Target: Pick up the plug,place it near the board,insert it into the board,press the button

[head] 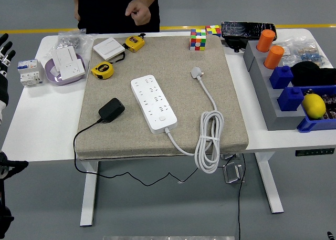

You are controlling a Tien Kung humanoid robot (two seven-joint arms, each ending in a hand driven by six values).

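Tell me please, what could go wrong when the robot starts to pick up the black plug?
The black plug lies flat on the mat, so fingers may push it instead of gripping. Its thin cable hangs over the mat edge and could drag back. Nobody holds the power strip, so it might slide during insertion.

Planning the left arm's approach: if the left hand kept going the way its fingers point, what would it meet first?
The left hand points up along the picture's left edge; nothing shows ahead, though depth is unclear.

A lab or workshop: grey floor with yellow line (210, 27), white height-adjustable table (42, 124).
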